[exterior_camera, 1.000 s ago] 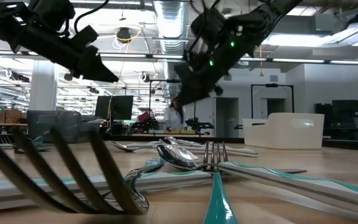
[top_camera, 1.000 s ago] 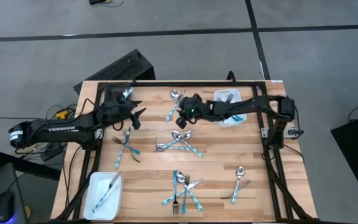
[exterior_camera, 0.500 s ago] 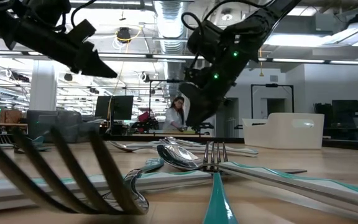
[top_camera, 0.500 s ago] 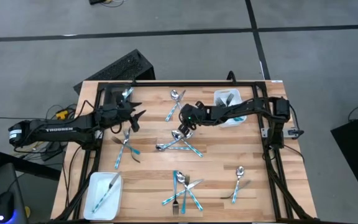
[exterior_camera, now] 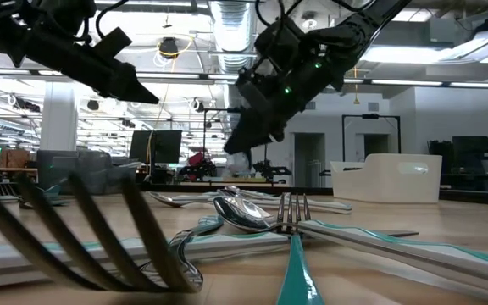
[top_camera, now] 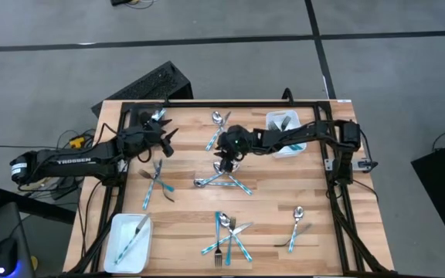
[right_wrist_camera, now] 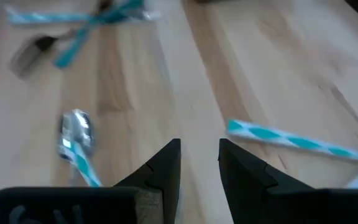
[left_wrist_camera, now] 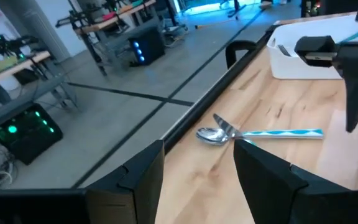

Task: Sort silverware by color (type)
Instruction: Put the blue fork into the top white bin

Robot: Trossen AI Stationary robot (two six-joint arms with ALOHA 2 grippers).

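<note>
Teal-handled silverware lies scattered on the wooden table. A spoon crossed with another piece lies near the far edge and shows in the left wrist view (left_wrist_camera: pixel 260 132). A crossed cluster (top_camera: pixel 223 177) lies mid-table, a cluster of three to its left, another cluster (top_camera: pixel 226 235) near the front, and a spoon with a fork (top_camera: pixel 296 228) front right. My right gripper (top_camera: pixel 224 154) (right_wrist_camera: pixel 199 158) hovers open just above the far end of the mid-table cluster, a spoon (right_wrist_camera: pixel 76 134) beside it. My left gripper (top_camera: pixel 167 139) (left_wrist_camera: pixel 197 168) hangs open in the air at far left.
A white tray (top_camera: pixel 130 241) at the front left corner holds one piece. A white bin (top_camera: pixel 284 131) at the far right holds forks. A dark bin (top_camera: pixel 154 117) sits at the far left. Bare wood lies between the clusters and along the right side.
My right gripper dipped toward the mid-table cluster and shifted slightly toward the table's front, staying open. No silverware has moved.
</note>
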